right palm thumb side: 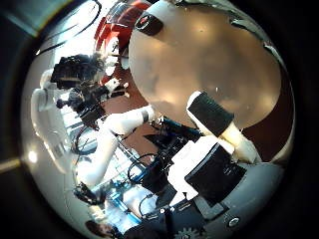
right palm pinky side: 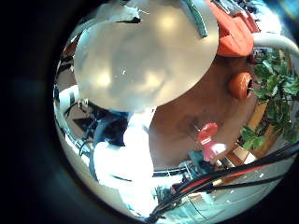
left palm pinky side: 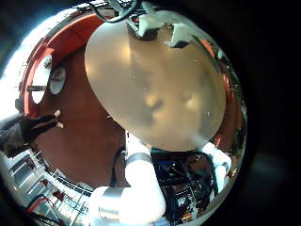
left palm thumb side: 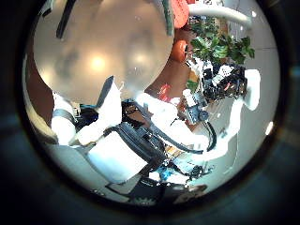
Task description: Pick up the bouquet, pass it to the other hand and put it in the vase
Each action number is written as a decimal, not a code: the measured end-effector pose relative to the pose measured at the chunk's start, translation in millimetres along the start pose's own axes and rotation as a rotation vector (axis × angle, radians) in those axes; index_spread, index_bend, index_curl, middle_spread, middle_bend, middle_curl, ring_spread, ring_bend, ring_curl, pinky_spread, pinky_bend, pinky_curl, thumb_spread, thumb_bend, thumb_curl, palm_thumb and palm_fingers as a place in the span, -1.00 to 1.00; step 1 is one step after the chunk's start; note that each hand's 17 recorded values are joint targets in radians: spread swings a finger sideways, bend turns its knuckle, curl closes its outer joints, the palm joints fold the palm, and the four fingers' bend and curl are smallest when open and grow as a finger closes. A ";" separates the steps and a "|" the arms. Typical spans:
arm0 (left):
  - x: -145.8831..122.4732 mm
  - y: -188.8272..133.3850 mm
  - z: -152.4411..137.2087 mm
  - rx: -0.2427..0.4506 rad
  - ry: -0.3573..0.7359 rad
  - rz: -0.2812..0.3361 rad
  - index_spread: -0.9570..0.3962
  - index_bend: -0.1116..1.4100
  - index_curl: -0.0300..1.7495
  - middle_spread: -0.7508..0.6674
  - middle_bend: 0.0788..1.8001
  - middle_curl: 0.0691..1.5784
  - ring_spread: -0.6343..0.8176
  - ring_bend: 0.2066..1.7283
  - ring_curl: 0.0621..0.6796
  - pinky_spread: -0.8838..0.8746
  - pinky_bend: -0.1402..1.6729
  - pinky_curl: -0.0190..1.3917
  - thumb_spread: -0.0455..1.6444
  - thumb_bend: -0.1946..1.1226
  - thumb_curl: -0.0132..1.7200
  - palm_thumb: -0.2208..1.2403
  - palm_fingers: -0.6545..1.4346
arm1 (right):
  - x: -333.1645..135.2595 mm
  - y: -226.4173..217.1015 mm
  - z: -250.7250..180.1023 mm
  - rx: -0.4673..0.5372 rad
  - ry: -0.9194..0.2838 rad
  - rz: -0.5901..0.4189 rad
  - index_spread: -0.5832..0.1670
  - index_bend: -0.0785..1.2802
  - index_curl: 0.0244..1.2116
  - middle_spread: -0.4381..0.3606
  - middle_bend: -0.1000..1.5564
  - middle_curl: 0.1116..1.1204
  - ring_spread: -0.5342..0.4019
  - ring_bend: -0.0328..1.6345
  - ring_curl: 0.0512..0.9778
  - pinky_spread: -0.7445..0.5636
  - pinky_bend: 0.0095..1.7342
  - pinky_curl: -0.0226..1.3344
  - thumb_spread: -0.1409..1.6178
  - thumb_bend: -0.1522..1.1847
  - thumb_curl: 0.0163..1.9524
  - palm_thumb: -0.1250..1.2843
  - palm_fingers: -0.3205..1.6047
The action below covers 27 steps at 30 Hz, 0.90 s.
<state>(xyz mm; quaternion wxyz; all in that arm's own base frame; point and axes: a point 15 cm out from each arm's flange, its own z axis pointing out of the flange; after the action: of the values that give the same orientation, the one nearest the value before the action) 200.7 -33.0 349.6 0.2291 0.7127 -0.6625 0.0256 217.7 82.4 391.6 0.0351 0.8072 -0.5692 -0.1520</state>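
Both palms look down from high above a round table [left palm pinky side: 155, 85]. Two small pale things [left palm pinky side: 162, 28] in front of the table's rim are my left hand's own fingertips. The same rim shows a small thing [right palm pinky side: 126, 11] in the right little finger side view. A round, dark-mouthed thing [right palm thumb side: 150, 22], maybe the vase, sits at the rim. My left hand [left palm thumb side: 108, 101] shows two fingers with nothing in them. My right hand [right palm thumb side: 217, 119] shows one padded finger held out straight, also empty. Neither hand is near the things.
The table [right palm pinky side: 140, 56] stands on a floor with seats [right palm pinky side: 238, 28] and potted plants [right palm pinky side: 271, 84] around it. The white arms [left palm pinky side: 141, 184] [right palm thumb side: 105, 139] rise beside the table. A rack of gear [left palm thumb side: 220, 84] stands beyond the arm.
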 end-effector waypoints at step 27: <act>24.7 12.5 -7.1 -0.063 -0.261 0.214 0.26 -0.56 -0.43 0.42 -0.89 -0.68 0.49 -0.64 -0.61 0.55 -0.63 -0.55 0.36 -0.75 -0.55 0.00 -0.15 | 48.7 -23.6 -30.3 0.055 -0.032 0.150 -0.27 -0.70 -0.51 -0.01 -0.46 -0.39 0.00 0.01 -0.42 0.29 0.05 -0.84 0.56 -0.82 -0.64 -0.11 -0.34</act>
<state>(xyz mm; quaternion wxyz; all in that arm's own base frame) 193.7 -53.7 368.1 0.1594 0.6279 -0.7591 -0.0638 262.7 41.8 405.0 0.0150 0.7605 -0.6326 -0.1462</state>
